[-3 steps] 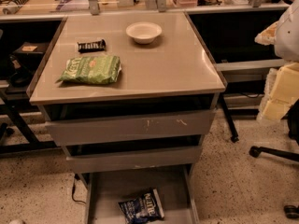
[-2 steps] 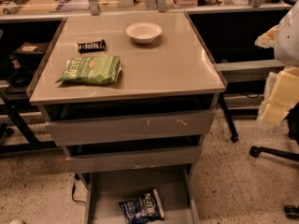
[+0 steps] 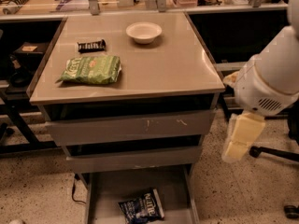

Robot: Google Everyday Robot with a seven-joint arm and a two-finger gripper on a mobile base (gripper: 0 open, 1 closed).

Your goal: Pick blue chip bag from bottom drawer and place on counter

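Observation:
The blue chip bag [image 3: 141,206] lies on the flat floor of the open bottom drawer [image 3: 117,185], near its front middle. The counter [image 3: 177,64] is the glossy beige top of the cabinet above it. My gripper [image 3: 239,139], cream-coloured, hangs from the white arm [image 3: 271,78] to the right of the cabinet. It is level with the upper drawer fronts, well above and right of the bag, and holds nothing.
On the counter lie a green chip bag [image 3: 90,69], a small black candy bar [image 3: 91,45] and a white bowl [image 3: 144,32]. A cluttered desk [image 3: 56,6] runs behind. A chair base [image 3: 275,153] stands on the speckled floor at right.
The arm and gripper have moved left and down, closer to the cabinet's right side. The bag and the counter items have not moved.

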